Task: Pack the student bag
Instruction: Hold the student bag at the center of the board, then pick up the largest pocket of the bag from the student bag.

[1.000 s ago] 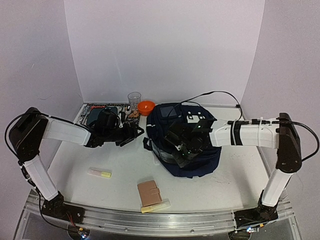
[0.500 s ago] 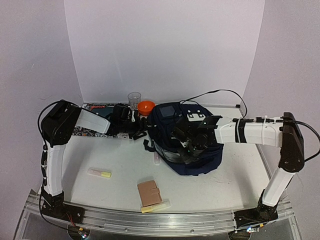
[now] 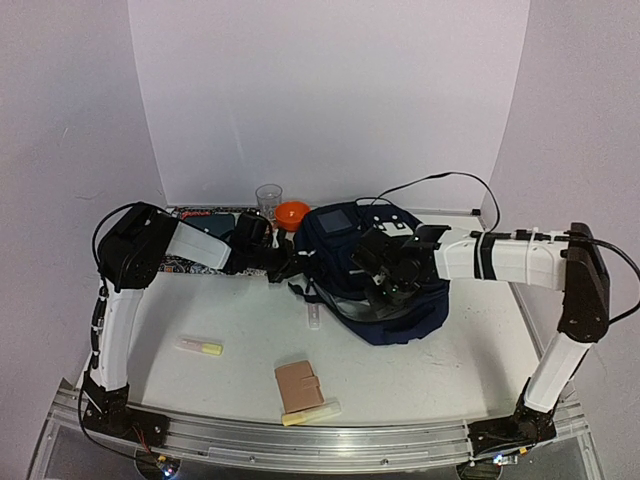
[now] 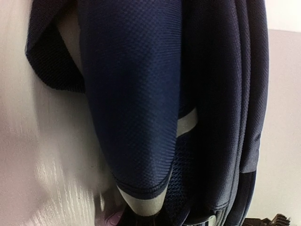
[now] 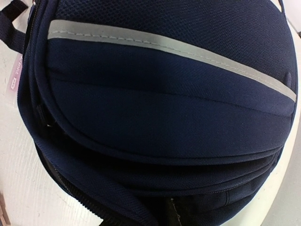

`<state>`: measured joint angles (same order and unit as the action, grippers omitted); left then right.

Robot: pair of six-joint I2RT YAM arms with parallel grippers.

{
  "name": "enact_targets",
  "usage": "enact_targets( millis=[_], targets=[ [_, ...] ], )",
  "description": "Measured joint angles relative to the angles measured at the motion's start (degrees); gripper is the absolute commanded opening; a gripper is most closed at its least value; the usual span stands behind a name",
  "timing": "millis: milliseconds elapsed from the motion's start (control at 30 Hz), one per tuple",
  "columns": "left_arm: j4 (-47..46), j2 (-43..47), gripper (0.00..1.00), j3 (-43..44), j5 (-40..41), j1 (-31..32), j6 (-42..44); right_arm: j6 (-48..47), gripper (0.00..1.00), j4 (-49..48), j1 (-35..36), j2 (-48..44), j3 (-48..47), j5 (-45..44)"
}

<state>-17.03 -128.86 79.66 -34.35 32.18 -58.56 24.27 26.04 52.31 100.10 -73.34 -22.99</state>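
The student bag [image 3: 385, 300], navy with a thin white stripe, lies right of the table's middle and fills the right wrist view [image 5: 164, 108]. My left gripper [image 3: 285, 262] is at the bag's left edge. In the left wrist view a padded blue strap [image 4: 136, 103] runs down into its shut jaws. My right gripper [image 3: 385, 268] is down at the fabric edge of the bag's open mouth. Its fingers blend with the dark fabric and do not show in its own wrist view, so whether it is open or shut stays unclear.
A clear cup [image 3: 268, 197] and an orange bowl [image 3: 293, 212] stand at the back. A patterned case [image 3: 195, 235] lies under the left arm. Near the front lie a highlighter [image 3: 200, 347], a brown wallet [image 3: 300, 385] and a yellow marker [image 3: 310, 412]. A small pink-white item [image 3: 313, 318] rests beside the bag.
My left arm swung right from the patterned case to the bag's left edge and its jaws shut. My right gripper rose toward the back over the bag.
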Motion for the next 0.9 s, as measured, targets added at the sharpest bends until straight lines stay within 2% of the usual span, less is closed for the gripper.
enact_targets(
  millis=[267,367,567,700,900],
  targets=[
    [-1.52,4.74,0.00,-5.25,4.32,2.40,-7.97,6.00,0.60,2.08,2.45,-3.52,-6.35,0.22],
    [-1.30,6.22,0.00,-6.34,6.10,4.51,-10.46,10.17,0.62,1.07,4.44,-4.40,-9.70,-0.37],
    [-0.77,8.36,0.00,-6.99,8.60,8.15,-14.63,15.45,0.55,-1.28,5.90,-5.72,-10.49,0.09],
    [-0.71,8.53,0.00,-7.00,9.22,9.06,-16.81,17.02,0.45,-5.97,5.92,-5.03,-9.07,2.80],
    [-0.70,8.58,0.00,-7.00,9.88,9.36,-18.64,20.42,0.32,-11.31,5.97,1.53,-8.45,4.27]
  ],
)
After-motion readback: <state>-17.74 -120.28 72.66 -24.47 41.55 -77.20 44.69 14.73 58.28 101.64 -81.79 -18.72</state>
